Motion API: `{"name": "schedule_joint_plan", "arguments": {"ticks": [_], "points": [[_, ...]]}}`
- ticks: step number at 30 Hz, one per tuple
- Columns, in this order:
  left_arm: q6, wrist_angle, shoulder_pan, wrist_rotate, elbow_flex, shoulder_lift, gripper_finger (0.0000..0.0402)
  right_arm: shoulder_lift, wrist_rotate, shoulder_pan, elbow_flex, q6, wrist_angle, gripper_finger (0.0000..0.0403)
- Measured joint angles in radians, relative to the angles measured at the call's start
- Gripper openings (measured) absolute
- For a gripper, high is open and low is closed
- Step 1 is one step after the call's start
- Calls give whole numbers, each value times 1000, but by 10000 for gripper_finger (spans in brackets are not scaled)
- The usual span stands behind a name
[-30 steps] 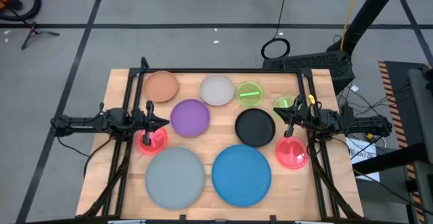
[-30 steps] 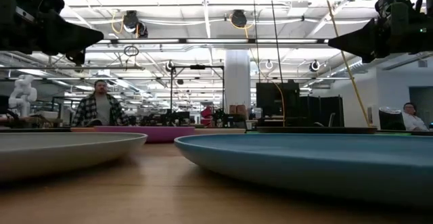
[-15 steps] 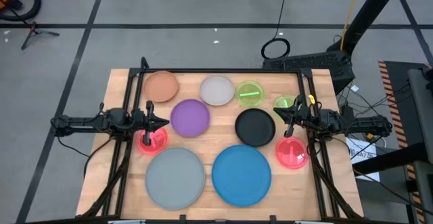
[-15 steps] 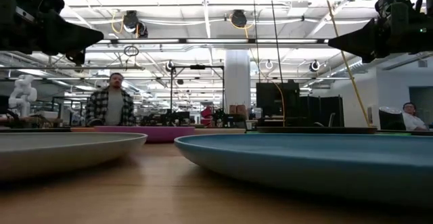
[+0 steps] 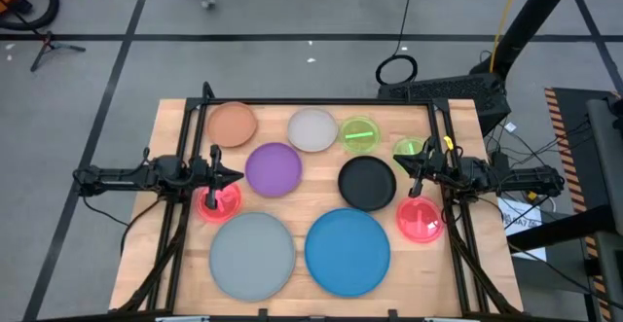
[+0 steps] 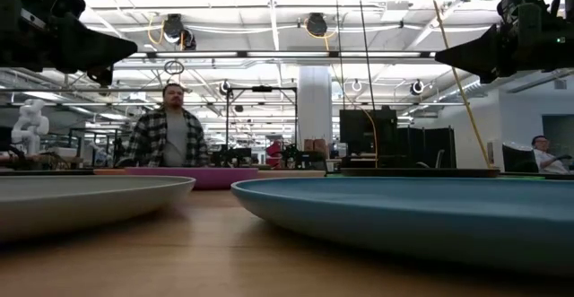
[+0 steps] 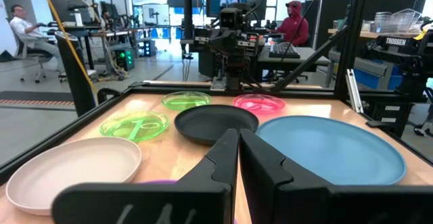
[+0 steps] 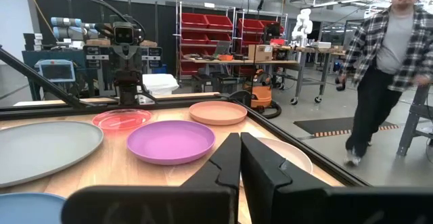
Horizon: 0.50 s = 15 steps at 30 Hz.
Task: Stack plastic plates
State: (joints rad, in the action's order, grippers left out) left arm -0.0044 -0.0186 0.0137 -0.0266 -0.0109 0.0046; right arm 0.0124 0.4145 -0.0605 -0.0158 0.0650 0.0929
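Left gripper (image 5: 237,176) is held with fingers together above the table's left edge, over a pink plate (image 5: 218,201); right gripper (image 5: 401,168) likewise pressed together at the right edge. Nothing is gripped. All plates lie single on the table (image 5: 185,254); stacking is judged not yet begun. Next, a medium plate such as the purple plate (image 5: 274,168) would likely be brought onto the large grey plate (image 5: 252,254) or blue plate (image 5: 348,251).

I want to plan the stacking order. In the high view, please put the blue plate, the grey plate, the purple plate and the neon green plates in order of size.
1. Blue plate and grey plate: largest, and they look alike.
2. Purple plate: medium.
3. Neon green plates: smallest; the second one is partly hidden by the right arm.
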Motion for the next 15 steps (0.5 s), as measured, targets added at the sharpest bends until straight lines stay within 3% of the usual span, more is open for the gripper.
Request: {"name": "schedule_joint_plan", "arguments": {"ticks": [15], "points": [[25,-3,0,0,0,0,24,0,0,0,0,0,0,6]]}}
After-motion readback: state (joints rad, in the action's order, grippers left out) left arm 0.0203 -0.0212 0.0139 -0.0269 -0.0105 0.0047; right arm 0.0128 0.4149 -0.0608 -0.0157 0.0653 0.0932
